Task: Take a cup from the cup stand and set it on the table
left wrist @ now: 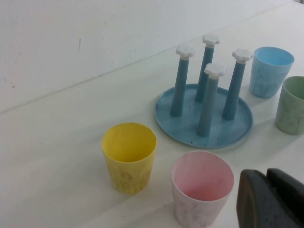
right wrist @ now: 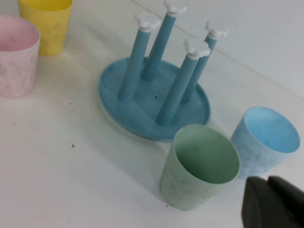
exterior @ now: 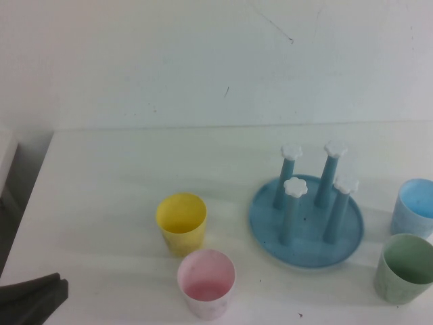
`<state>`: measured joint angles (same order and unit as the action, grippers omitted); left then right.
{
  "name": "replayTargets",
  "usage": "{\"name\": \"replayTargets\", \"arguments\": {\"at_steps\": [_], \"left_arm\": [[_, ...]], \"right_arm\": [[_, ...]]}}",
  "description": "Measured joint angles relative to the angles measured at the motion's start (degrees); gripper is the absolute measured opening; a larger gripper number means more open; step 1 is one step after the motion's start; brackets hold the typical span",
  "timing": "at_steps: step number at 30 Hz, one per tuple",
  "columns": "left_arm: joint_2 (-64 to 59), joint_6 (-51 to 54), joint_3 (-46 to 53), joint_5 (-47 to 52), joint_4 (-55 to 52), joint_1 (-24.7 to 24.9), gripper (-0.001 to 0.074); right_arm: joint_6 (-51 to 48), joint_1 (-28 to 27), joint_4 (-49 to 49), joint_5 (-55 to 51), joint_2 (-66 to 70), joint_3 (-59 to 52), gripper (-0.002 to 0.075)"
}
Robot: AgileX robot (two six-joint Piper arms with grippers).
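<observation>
The mint-green cup [exterior: 404,269] stands upright on the white table [exterior: 101,196], right of the blue cup stand [exterior: 308,252]; it also shows in the left wrist view [left wrist: 292,105] and the right wrist view [right wrist: 202,167]. The stand's four pegs with white caps are all bare. My left gripper [exterior: 42,292] is shut and empty at the table's near left corner, close to the pink cup in its wrist view [left wrist: 267,199]. My right gripper [right wrist: 269,203] is shut and empty, held well above the table and apart from the mint cup; it is out of the high view.
A yellow cup [exterior: 181,222] and a pink cup [exterior: 206,282] stand upright left of the stand. A light blue cup [exterior: 414,206] stands behind the mint cup at the right edge. A white wall runs along the table's far edge.
</observation>
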<state>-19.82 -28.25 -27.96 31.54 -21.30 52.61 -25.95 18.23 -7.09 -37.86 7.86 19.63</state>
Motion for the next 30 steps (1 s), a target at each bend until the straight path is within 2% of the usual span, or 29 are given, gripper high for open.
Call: {"name": "replayTargets", "arguments": {"at_steps": [11, 14, 17, 21, 25, 30], "left_arm": [[0.26, -0.1, 0.0, 0.23, 0.0, 0.0, 0.0006], [0.9, -0.1, 0.0, 1.17, 0.16, -2.05, 0.0006], [2.87, -0.32, 0.0, 2.08, 0.74, -7.4, 0.0006], [6.41, 1.99, 0.73, 1.94, 4.35, -17.22, 0.0006], [9.63, 12.89, 4.98, -2.72, 14.52, -28.74, 0.0006], [13.35, 29.29, 15.0, -16.37, 25.22, -41.31, 0.0006]], "right_arm": [[0.0, 0.0, 0.0, -0.03, 0.0, 0.0, -0.0001], [0.0, 0.0, 0.0, -0.03, 0.0, 0.0, -0.0001], [0.0, 0.0, 0.0, -0.03, 0.0, 0.0, -0.0001], [0.0, 0.0, 0.0, -0.03, 0.0, 0.0, -0.0001], [0.0, 0.0, 0.0, -0.03, 0.0, 0.0, -0.0001], [0.0, 0.0, 0.0, -0.03, 0.0, 0.0, -0.0001]]}}
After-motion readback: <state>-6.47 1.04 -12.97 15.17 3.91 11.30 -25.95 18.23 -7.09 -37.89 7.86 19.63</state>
